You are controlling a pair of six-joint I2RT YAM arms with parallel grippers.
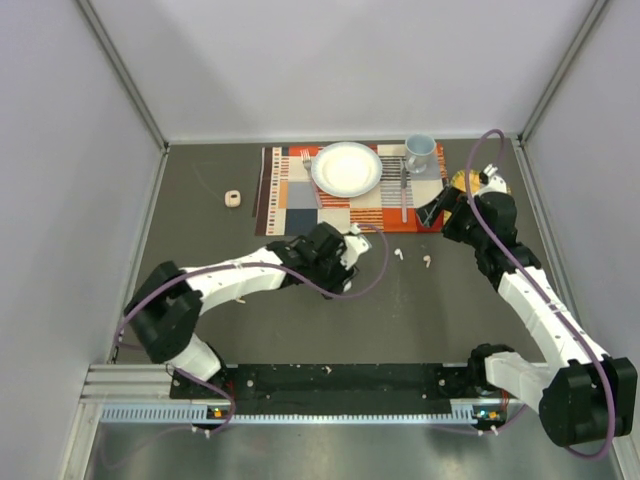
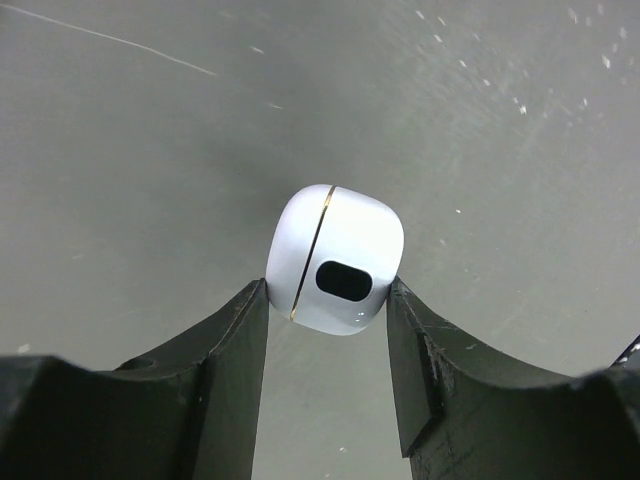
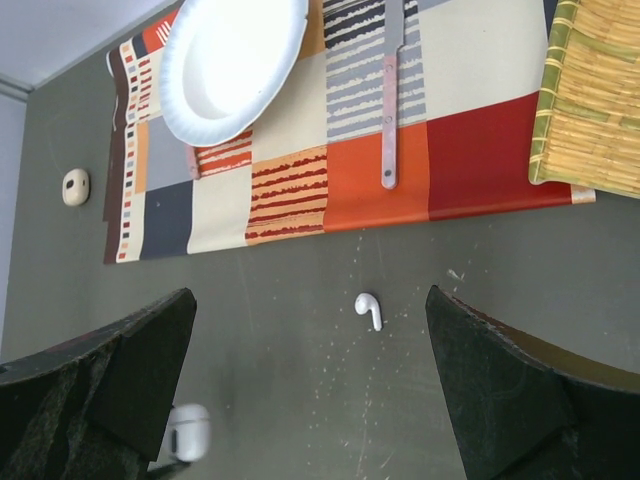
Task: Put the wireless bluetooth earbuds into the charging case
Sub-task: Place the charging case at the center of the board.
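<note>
Earbud [image 1: 398, 254], white, lies on counter [image 1: 300, 320] at 3 o'clock of charging case [image 2: 335, 260] pinched in left tool [image 2: 328, 290]; right tool [image 3: 308, 300] spread: centre over it, drop straight.

We see the white charging case [image 2: 335, 260] pinched in the left gripper [image 2: 327, 300], with a black finger [image 2: 235, 345] touching each side. A thin gold seam runs down the case left of centre, and a dark oval recess faces us. Lid looks closed. Behind it: grey table [image 2: 150, 150], pale specks, one thin scratch top left.
</note>
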